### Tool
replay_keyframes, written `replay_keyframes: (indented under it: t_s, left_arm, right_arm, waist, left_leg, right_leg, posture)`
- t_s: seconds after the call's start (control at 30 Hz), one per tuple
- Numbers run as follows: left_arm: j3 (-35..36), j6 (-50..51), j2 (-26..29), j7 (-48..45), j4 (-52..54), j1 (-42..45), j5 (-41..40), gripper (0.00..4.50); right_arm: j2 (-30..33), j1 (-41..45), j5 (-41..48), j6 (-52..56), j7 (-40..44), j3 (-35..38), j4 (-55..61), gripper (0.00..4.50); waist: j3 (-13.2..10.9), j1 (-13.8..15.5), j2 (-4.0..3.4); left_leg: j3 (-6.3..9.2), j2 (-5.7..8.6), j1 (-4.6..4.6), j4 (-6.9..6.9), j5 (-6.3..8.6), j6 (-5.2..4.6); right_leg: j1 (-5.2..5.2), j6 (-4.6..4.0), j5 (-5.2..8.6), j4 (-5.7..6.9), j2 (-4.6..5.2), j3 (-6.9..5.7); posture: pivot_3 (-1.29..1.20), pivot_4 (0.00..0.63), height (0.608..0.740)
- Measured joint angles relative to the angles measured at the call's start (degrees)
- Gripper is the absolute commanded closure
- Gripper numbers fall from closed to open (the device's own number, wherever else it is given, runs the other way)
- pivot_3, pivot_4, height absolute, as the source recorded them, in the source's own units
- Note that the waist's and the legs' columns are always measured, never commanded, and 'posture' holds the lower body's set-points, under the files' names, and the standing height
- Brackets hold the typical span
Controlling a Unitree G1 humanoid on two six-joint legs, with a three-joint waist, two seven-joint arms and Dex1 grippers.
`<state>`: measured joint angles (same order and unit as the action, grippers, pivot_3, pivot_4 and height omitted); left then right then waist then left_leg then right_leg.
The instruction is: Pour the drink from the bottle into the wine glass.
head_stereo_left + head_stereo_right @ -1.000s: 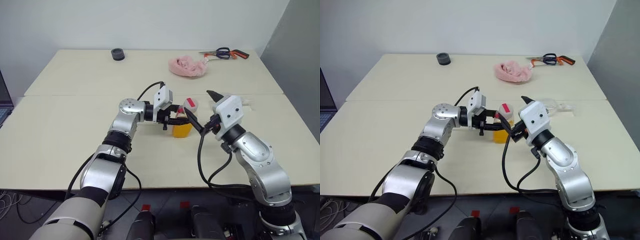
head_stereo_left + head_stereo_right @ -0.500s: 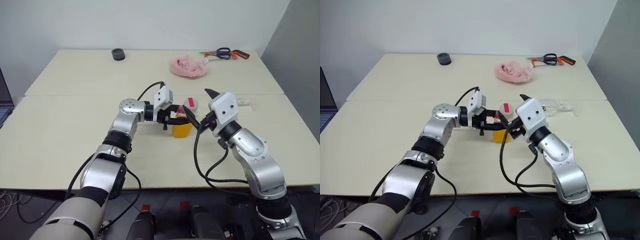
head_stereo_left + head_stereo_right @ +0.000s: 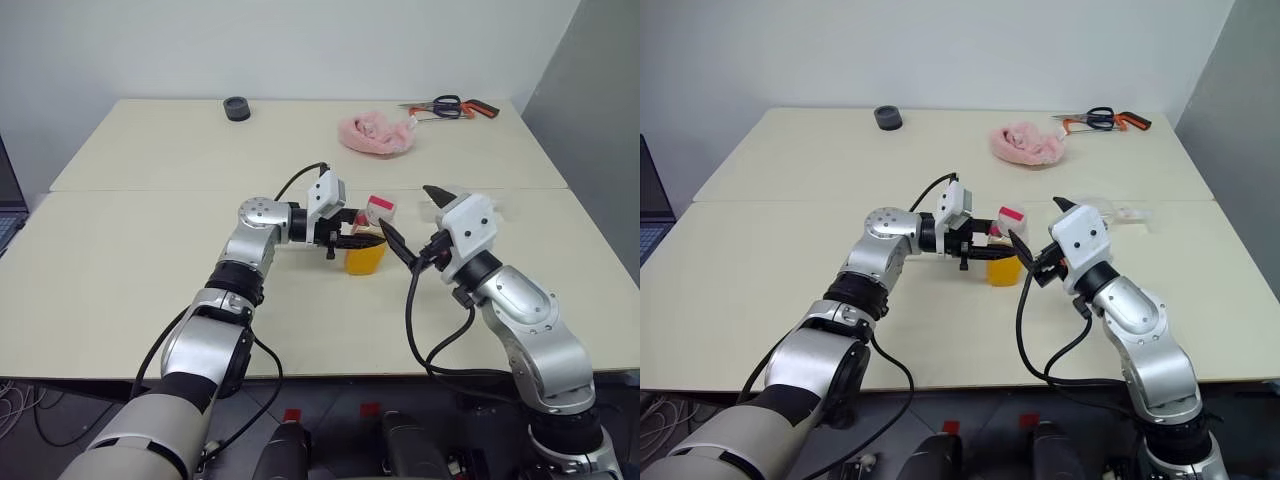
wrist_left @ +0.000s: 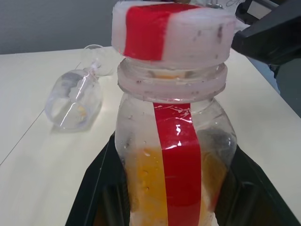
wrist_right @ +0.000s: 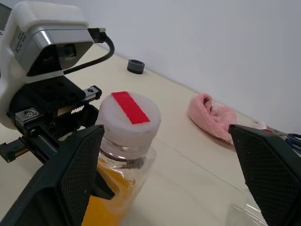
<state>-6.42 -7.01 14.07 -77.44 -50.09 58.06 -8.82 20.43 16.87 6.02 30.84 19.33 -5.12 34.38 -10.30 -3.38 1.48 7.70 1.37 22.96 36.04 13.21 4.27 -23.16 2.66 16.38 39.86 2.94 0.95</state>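
Backing my right pincer (image 3: 412,222), spread wide, slightly off the cap, I find the bottle (image 3: 366,243) still capped and clamped upright in my left pincer (image 3: 352,233) above the counter (image 3: 140,260), the wine glass (image 4: 75,98) apparently lying tipped nearby.

Silver jointed arms, black elbow bands, white wrist housings, looping black cables, black jaws

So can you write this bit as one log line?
left end effector: shut on bottle | cap: on | right end effector: open | wine glass: lying down
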Motion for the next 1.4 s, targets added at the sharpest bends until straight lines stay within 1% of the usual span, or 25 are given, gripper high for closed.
replay_keyframes:
  t_s: [0.13,0.23,0.33,0.6,1.03,1.4]
  left_arm:
    - [-0.02,-0.73,0.1,-0.33,-0.06,0.0,0.06,2.78]
    - [-0.02,-0.88,0.13,-0.52,-0.08,0.0,0.12,2.78]
    - [-0.02,-0.91,0.13,-0.59,-0.1,0.0,0.13,2.78]
    - [0.0,-0.84,0.14,-0.65,-0.11,0.0,0.07,2.78]
    - [0.49,0.44,0.04,-0.66,-1.12,0.58,-0.16,2.78]
    - [1.01,0.64,-0.05,-0.64,-1.19,0.57,-0.16,2.78]
  right_arm:
    - [1.14,-0.64,2.94,1.79,1.93,2.04,1.63,0.0]
    - [1.01,-0.65,6.85,4.02,3.76,1.97,4.29,0.0]
    - [0.36,-0.23,8.37,5.53,3.57,1.68,4.86,0.0]
    - [-2.38,0.9,10.09,7.73,1.49,1.74,3.86,0.0]
    - [-4.72,3.16,12.62,7.7,1.37,1.81,0.2,0.0]
    - [-3.77,4.04,14.48,7.75,1.97,3.3,0.19,0.0]
  waist:
    - [0.0,-0.01,0.0]
    - [0.0,-0.08,0.0]
    - [0.0,-0.06,0.0]
    - [0.0,-0.04,0.0]
    - [0.0,-0.05,0.0]
    - [0.0,-0.05,0.0]
  left_leg:
    - [0.0,-0.01,0.0,0.0,0.0,0.0]
    - [0.01,-0.02,0.0,-0.01,0.0,0.0]
    - [0.01,0.0,0.0,0.0,0.0,0.0]
    - [0.02,-0.01,0.0,0.0,0.0,0.0]
    - [0.01,-0.01,0.0,0.0,0.0,0.0]
    - [0.01,-0.01,0.0,0.0,0.0,0.0]
  right_leg:
    - [0.0,0.0,0.0,0.0,0.0,0.0]
    - [0.0,0.0,0.0,0.0,-0.01,-0.01]
    - [0.0,0.0,0.0,0.0,0.0,0.0]
    - [0.0,0.0,0.0,0.0,0.0,-0.01]
    - [0.0,0.0,0.0,0.0,0.0,-0.01]
    - [0.0,0.0,0.0,0.0,0.0,-0.01]
  posture:
    - [0.0,0.15,0.74]
    - [0.0,0.15,0.74]
    - [0.0,0.15,0.74]
    - [0.0,0.15,0.74]
    - [0.0,0.15,0.74]
    - [0.0,0.15,0.74]
